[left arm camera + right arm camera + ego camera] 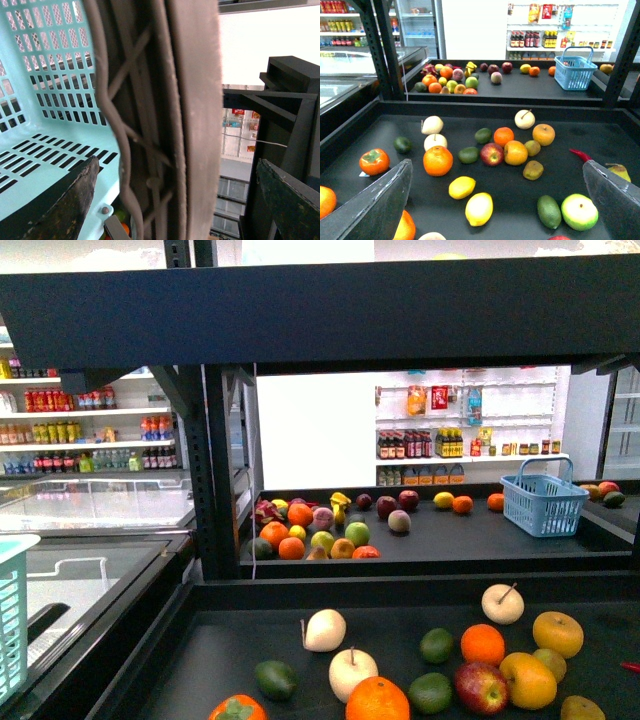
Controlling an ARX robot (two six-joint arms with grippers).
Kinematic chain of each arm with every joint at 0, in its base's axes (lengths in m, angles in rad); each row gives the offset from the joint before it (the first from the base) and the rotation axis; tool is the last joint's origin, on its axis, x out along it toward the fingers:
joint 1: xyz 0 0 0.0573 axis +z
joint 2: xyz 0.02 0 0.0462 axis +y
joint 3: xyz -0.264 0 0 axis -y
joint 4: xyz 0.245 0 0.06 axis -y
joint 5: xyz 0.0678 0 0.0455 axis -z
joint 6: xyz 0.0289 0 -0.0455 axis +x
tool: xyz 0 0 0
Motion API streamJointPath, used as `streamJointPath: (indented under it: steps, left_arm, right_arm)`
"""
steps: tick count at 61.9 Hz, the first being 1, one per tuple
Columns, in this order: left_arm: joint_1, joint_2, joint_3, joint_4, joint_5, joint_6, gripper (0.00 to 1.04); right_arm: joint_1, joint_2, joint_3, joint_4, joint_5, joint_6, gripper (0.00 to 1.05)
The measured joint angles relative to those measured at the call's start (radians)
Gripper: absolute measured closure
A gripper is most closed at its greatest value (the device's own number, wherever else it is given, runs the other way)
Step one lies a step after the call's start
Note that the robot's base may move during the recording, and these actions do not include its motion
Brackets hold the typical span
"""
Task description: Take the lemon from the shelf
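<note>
The lemon (479, 209), a bright plain-yellow oval, lies on the shelf's black tray deck (512, 197) near its front. It shows only in the right wrist view. My right gripper (496, 167) hangs open above the deck, its grey fingers (375, 205) spread wide, and the lemon lies between them, nearer the left-hand one. A smaller, deeper-yellow lemon-shaped fruit (461, 187) lies just behind it. My left gripper (175, 170) is open beside a turquoise basket (45, 100), with a grey post and cables (195, 115) close between its fingers. Neither gripper shows in the front view.
An orange (438, 160), a red apple (492, 154), an avocado (549, 211), a green apple (579, 211) and a red chilli (580, 154) lie around the lemon. A second deck behind holds more fruit and a blue basket (575, 71). Black uprights (215, 470) flank the stand.
</note>
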Motion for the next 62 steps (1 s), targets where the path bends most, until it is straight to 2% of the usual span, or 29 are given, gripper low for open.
streamJointPath:
  steps: [5, 7, 31, 34, 62]
  left_arm:
    - [-0.006, 0.018, 0.017, -0.005, -0.010, 0.003, 0.10]
    - [-0.009, 0.024, 0.025, -0.010, -0.022, 0.003, 0.19]
    - [-0.008, 0.016, 0.037, -0.066, -0.035, 0.051, 0.86]
    - [-0.008, 0.009, 0.037, -0.085, -0.038, 0.060, 0.89]
    - [-0.065, -0.227, -0.072, -0.251, -0.013, 0.374, 0.90]
  right_arm:
    - [0.000, 0.000, 0.000, 0.000, 0.000, 0.000, 0.02]
    - [0.000, 0.000, 0.000, 0.000, 0.000, 0.000, 0.02]
    - [0.000, 0.000, 0.000, 0.000, 0.000, 0.000, 0.02]
    - [0.000, 0.000, 0.000, 0.000, 0.000, 0.000, 0.02]
    - [0.000, 0.000, 0.000, 0.000, 0.000, 0.000, 0.02]
